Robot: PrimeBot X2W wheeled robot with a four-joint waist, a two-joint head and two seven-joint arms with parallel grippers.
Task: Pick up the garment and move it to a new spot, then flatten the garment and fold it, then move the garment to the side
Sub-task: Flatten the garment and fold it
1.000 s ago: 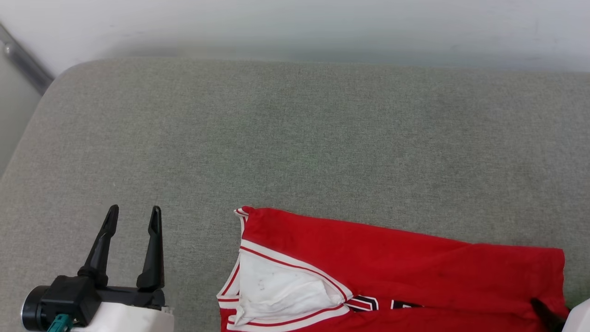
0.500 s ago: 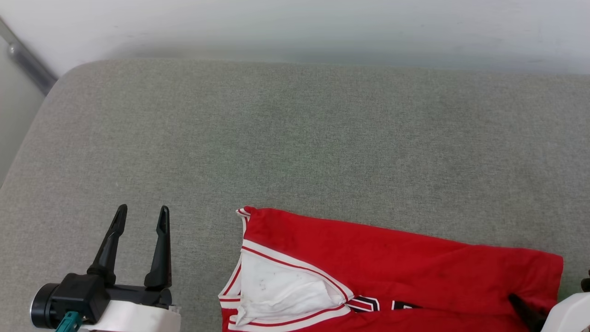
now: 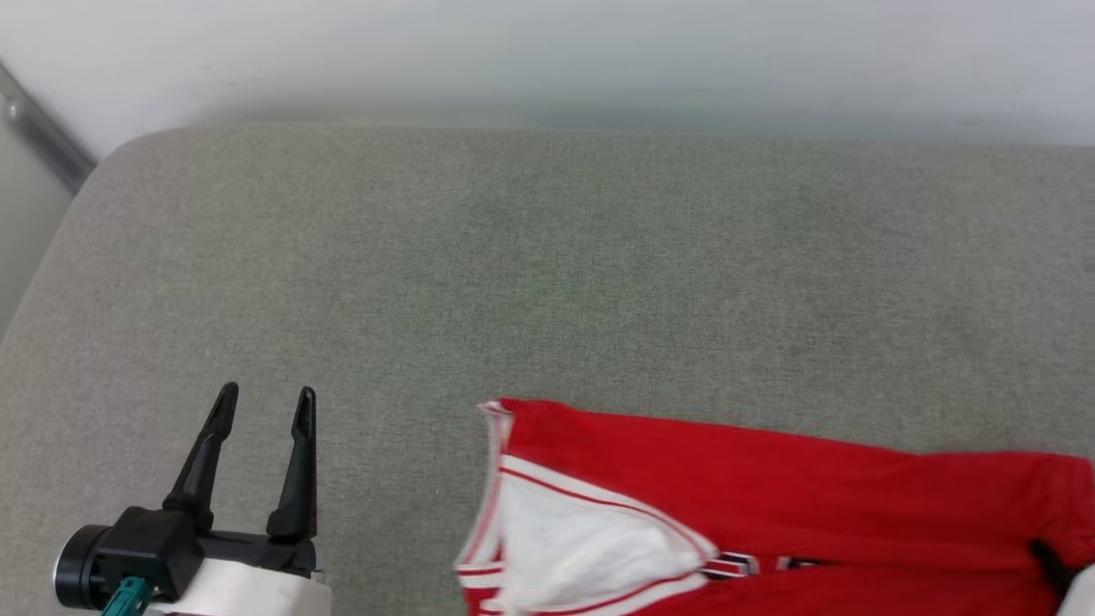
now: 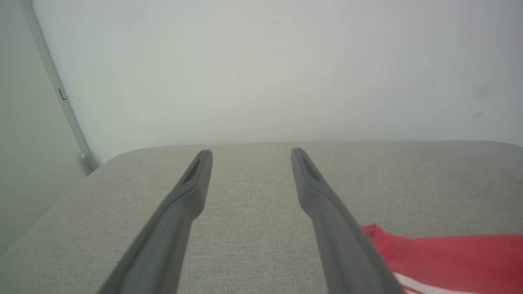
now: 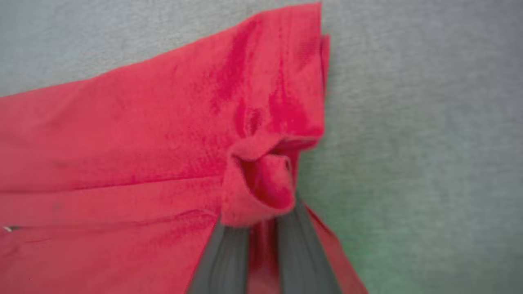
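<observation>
The garment, red with a white inner panel and red-white striped trim, lies folded on the grey cushion at the lower right of the head view. My right gripper is shut on a bunched fold of its red hem, near the cloth's right-hand corner. One of that gripper's dark fingers shows at the garment's right end. My left gripper stands open over bare cushion to the left of the garment, holding nothing. Through the left wrist view, the left gripper points toward the wall, with the garment's corner at its lower right.
A pale wall runs behind the cushion. At the far left a grey metal rail slants down beside the cushion's rounded corner. Bare cushion stretches beyond and to the left of the garment.
My right gripper has shut on the garment's hem. The garment has slid to the right across the cushion. The left gripper has stayed open and nearly still.
</observation>
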